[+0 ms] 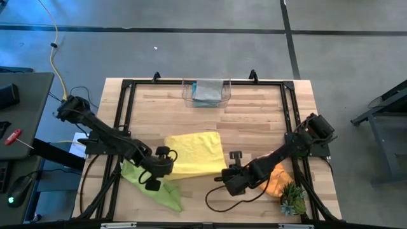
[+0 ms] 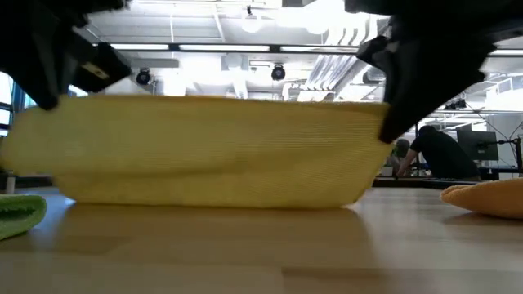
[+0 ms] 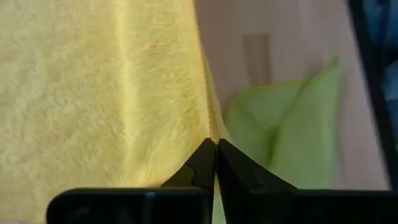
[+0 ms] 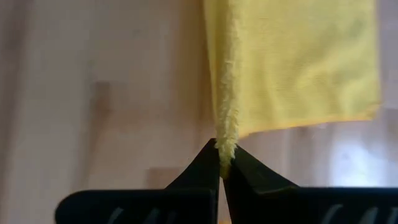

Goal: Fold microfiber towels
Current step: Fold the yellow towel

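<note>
We see a light wooden surface (image 1: 254,121) edged by a black frame (image 1: 203,83). A clear plastic bin (image 1: 205,93) stands at the middle of its far edge. A small green spiky plant (image 1: 294,199) sits near the front right corner. Left of the surface, a dark side table (image 1: 19,102) carries a red-handled tool (image 1: 13,135). A yellow cable (image 1: 56,44) crosses the grey floor (image 1: 191,51). In the low view a seated person (image 2: 437,155) shows in the room behind.
</note>
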Tool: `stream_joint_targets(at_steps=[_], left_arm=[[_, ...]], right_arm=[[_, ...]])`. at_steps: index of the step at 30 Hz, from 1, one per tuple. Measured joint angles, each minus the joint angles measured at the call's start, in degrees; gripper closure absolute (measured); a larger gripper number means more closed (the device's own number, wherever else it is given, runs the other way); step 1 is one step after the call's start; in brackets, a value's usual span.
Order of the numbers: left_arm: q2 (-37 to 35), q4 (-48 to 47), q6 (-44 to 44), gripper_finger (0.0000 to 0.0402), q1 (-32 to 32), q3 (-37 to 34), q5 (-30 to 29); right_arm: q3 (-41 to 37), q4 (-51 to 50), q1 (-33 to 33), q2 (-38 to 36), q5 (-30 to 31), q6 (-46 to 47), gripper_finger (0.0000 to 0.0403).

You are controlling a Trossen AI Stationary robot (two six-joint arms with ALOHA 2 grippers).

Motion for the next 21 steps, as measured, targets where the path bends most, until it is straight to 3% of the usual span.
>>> stream_joint_targets(at_steps=[3, 9, 17, 21], left_arm=[[0.0, -0.7, -5.5, 0.04, -1.9, -0.1, -3.5], [0.0, -7.2, -12.5, 0.0401, 0.2, -0.2, -17.6], [0.9, -6.3, -7.5, 0.0401, 8.7, -3.7, -24.3], [0.9, -3.9, -5.9, 0.0401, 11.6, -6.7, -26.5]], right_arm=[[0.0, 1.5, 0.6, 0.0, -1.6, -0.3, 0.0403], [0.0, 1.7, -2.8, 0.0, 2.0, -1.7, 0.0403], [-0.1, 3.2, -12.9, 0.2, 3.9, -5.4, 0.0403], [-3.2, 9.3, -16.6, 0.3, 1.7, -9.8, 0.0403]])
